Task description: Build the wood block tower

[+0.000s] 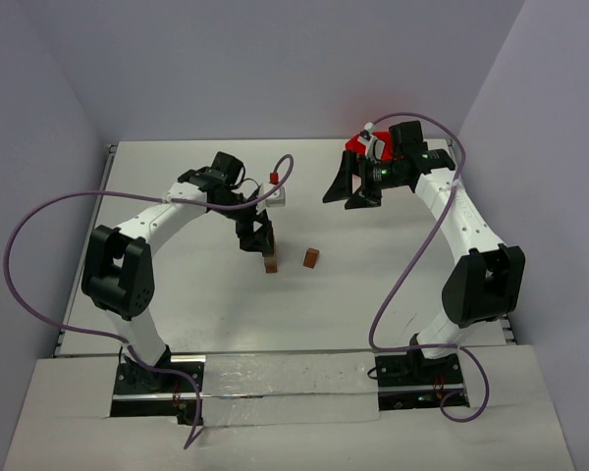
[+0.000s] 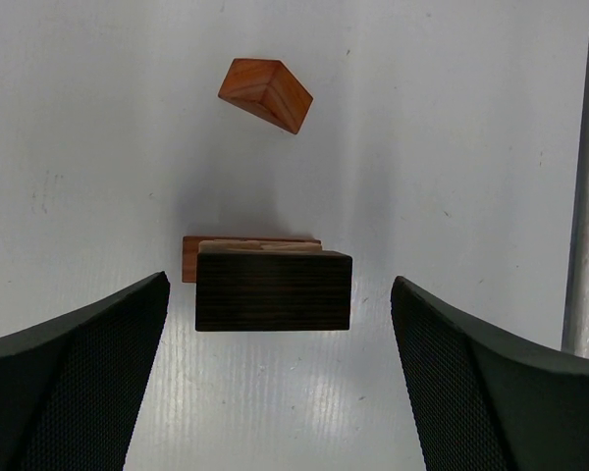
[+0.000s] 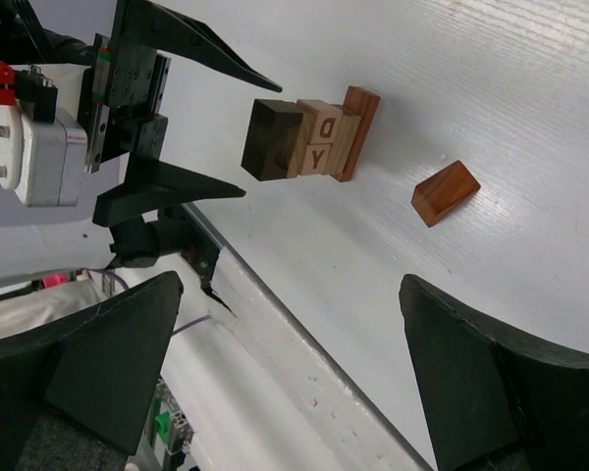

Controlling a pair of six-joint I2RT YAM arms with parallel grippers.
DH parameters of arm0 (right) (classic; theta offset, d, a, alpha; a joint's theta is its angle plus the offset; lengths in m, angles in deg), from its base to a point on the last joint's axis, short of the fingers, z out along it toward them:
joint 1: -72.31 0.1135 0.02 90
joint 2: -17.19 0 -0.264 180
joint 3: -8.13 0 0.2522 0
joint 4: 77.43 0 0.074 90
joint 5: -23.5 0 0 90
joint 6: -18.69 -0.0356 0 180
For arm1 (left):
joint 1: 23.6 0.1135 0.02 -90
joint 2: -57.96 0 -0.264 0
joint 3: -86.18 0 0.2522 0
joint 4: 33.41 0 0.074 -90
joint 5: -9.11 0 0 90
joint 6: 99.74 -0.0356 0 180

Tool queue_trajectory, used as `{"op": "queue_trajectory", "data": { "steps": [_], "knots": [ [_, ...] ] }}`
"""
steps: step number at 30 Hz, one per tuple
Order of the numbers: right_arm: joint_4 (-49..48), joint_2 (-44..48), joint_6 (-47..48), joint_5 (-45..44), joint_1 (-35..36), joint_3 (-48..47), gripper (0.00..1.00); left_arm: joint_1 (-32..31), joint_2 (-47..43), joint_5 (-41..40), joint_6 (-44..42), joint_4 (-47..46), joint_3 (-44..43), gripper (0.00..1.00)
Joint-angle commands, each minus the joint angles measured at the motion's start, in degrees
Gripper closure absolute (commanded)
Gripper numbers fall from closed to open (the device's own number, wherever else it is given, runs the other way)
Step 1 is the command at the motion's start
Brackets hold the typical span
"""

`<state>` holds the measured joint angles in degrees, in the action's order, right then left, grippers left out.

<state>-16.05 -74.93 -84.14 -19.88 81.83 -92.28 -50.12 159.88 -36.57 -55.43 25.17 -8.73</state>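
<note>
Left gripper (image 1: pixel 258 238) hangs spread wide over the tower (image 3: pixel 309 137), clear of the dark block (image 2: pixel 273 289) on top. One loose block (image 1: pixel 312 257) lies nearby to the right, apparently yet to be stacked. Right gripper (image 1: pixel 351 191), also spread, hovers empty over the open table.

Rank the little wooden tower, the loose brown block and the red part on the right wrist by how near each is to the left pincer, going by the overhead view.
1. The tower: right at the tips of the left pincer.
2. The loose block: on the table, a little to the tower's right.
3. The red wrist part: far back on the right side.
</note>
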Motion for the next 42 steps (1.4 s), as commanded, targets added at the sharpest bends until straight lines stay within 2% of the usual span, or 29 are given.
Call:
{"op": "queue_trajectory", "data": {
  "steps": [1,7,12,15,18,21,24,28,35,42],
  "knots": [
    [-0.61,0.69,1.46,0.11,0.99,-1.06,0.0,0.23,-2.77,3.1,-1.18,1.91,-4.3,0.01],
    [0.37,1.58,3.73,-2.4,2.64,-1.46,0.0,0.29,-9.92,1.34,2.44,0.18,-5.16,0.01],
    [1.12,3.81,5.48,-9.4,5.58,-0.78,0.0,0.7,-18.02,-1.36,10.16,-6.11,-0.69,0.01],
    [0.2,5.46,3.25,-18.94,8.36,1.23,0.0,1.61,-24.18,-4.91,18.24,-14.51,5.37,0.01],
    [-1.88,6.92,-0.42,-28.53,11.35,4.94,0.0,2.28,-27.78,-13.89,28.49,-22.74,9.6,0.01],
    [-4.34,7.48,-7.45,-35.26,15.11,9.5,0.0,2.97,-29.94,-22.78,35.91,-25.26,11.45,0.01],
    [-5.05,6.08,-11.97,-44.6,18.14,10.93,0.0,5.21,-31.46,-23.04,38.43,-26.11,12.92,0.01],
    [-6.08,3.03,-18.51,-46.46,18.51,12.82,0.03,8.55,-33.15,-17.66,39.74,-26.57,14.68,0.01],
    [-3.6,-6.82,-21.82,-46.49,19.89,7.57,0.12,10.35,-34.9,-20.66,40.42,-27.54,16.83,0.01],
    [-2.82,-12.43,-22.76,-44.03,21.99,5.86,0.12,10.79,-34.44,-21.91,40.52,-28.47,17.71,0.01]
  ]
}}
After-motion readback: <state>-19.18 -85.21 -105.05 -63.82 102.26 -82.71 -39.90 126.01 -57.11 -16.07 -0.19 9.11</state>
